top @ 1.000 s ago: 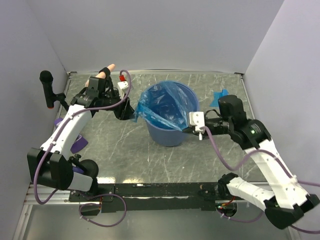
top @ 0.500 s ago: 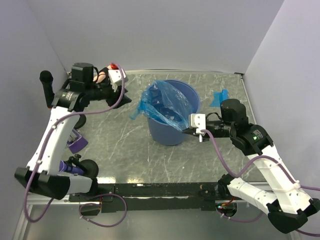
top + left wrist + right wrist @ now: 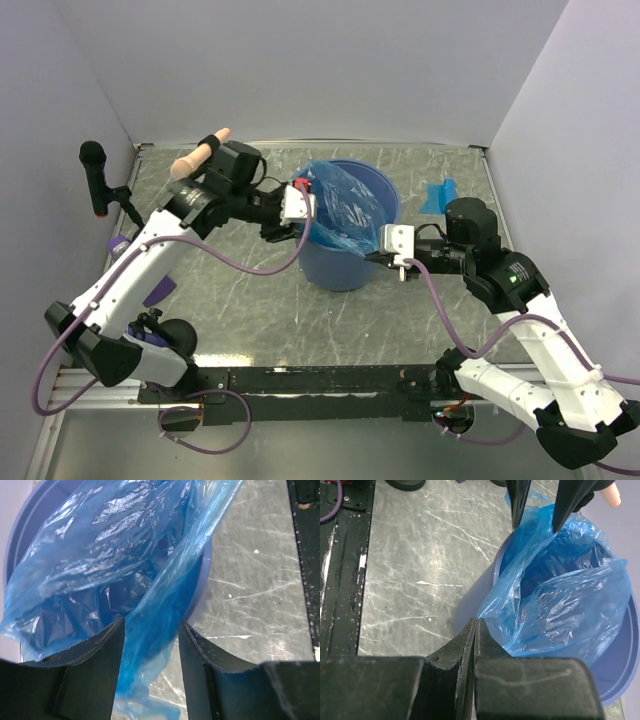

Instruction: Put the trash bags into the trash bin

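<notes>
The left arm (image 3: pixel 150 260) stretches from its base at the near left, up and across to the right, so that its claw (image 3: pixel 151 625) sits at the left edge of the trash bin (image 3: pixel 335 270). This claw is wide. Its two fingers (image 3: pixel 102 655) stand apart, and the blue film of the big trash bag (image 3: pixel 345 210) hangs loosely in the gap between them. The right arm (image 3: pixel 530 320) rises from the near right, bends at its far end and points left, with its claw (image 3: pixel 476 625) at the right edge of the bin. This claw is pressed tight, and the edge of the big trash bag is pinched at its tips. There are two arms, two claws, one bin and two blue bags. The bin stands in the middle of the desk (image 3: pixel 230 290). The big trash bag lies open across the top of the bin, partly inside and partly over the rim. The small trash bag (image 3: pixel 437 193) lies flat on the desk at the far right, well apart from the bin.
</notes>
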Robot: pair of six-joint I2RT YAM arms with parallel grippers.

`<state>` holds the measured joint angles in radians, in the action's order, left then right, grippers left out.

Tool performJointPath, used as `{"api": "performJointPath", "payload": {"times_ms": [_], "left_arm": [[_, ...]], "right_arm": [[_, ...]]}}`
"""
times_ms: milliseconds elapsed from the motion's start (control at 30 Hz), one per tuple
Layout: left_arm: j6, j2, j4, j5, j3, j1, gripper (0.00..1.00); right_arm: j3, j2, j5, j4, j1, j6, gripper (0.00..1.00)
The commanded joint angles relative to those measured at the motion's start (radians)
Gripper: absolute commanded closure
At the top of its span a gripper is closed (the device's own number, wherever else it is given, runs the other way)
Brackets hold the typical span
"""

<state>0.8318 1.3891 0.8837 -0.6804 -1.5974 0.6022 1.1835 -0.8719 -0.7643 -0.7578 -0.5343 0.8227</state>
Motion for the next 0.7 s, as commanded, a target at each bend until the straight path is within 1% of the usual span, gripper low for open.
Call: {"api": "performJointPath", "payload": {"times_ms": [0,100,200,300,400,433,500,667], "left_arm": [[0.035,0.011,-0.106,0.044,-0.001,0.028,0.49],[0.035,0.021,-0.129,0.077,0.008,0.048,0.51],[0.058,0.014,-0.137,0.108,0.02,0.067,0.59],[0.102,0.004,-0.108,0.114,0.033,0.073,0.73],[0.131,-0.01,-0.053,0.096,0.031,0.073,0.95],[0.144,-0.018,-0.036,0.087,0.028,0.073,0.99],[0.158,-0.041,0.003,0.07,0.025,0.073,0.99],[0.214,-0.07,0.193,0.013,0.016,0.071,1.0]], "right_arm": [[0.021,0.024,0.0,0.041,-0.007,-0.016,1.0],[0.016,0.025,-0.001,0.04,-0.006,-0.01,1.0],[0.016,0.028,-0.006,0.032,-0.007,0.001,1.0],[0.018,0.03,-0.012,0.025,-0.007,0.009,1.0],[0.018,0.03,-0.01,0.009,-0.007,0.021,1.0],[0.012,0.031,-0.009,0.008,-0.007,0.029,1.0],[0.007,0.036,-0.013,0.0,-0.007,0.036,1.0],[0.007,0.025,-0.038,-0.104,-0.015,0.118,1.0]]}}
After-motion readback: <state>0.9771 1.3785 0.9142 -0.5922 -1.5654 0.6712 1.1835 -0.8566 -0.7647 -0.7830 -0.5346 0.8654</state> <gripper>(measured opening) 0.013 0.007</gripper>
